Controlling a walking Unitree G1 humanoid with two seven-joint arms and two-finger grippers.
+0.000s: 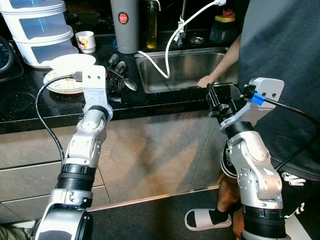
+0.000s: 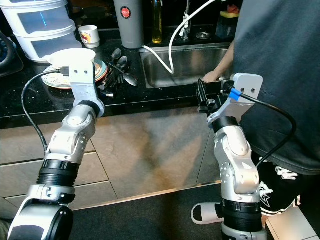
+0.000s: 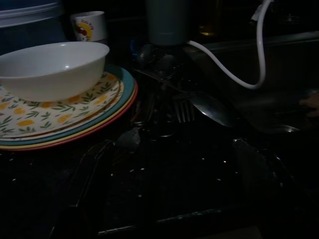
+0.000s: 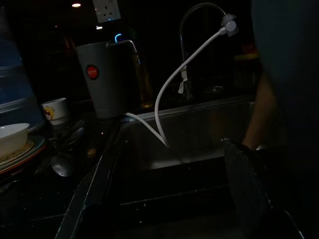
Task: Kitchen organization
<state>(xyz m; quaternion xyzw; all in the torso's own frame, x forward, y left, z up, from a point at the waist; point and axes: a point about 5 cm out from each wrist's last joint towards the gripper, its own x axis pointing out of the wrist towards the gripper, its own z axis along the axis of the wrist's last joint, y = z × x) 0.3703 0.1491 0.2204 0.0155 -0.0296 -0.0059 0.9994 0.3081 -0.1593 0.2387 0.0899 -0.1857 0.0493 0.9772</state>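
Glossy speckled black stone counter (image 1: pixel 30 107), brushed steel sink (image 1: pixel 200 65), shiny metal spoons (image 1: pixel 127 82), glazed white bowl (image 3: pixel 52 67).

A person in a dark shirt (image 1: pixel 285 60) stands at the right end of the desk (image 1: pixel 30 107), one hand (image 1: pixel 205 80) resting on the front rim of the steel sink (image 1: pixel 185 67). A white hose (image 1: pixel 170 45) drops from the tap (image 4: pixel 192 30) into the basin. Behind the sink's left corner stands a grey canister (image 1: pixel 124 25) with a red badge, an amber bottle (image 1: pixel 151 22) just beside it. Stacked plastic tubs (image 1: pixel 40 30) sit at the back left. Down on the floor, a white slipper (image 1: pixel 200 219).
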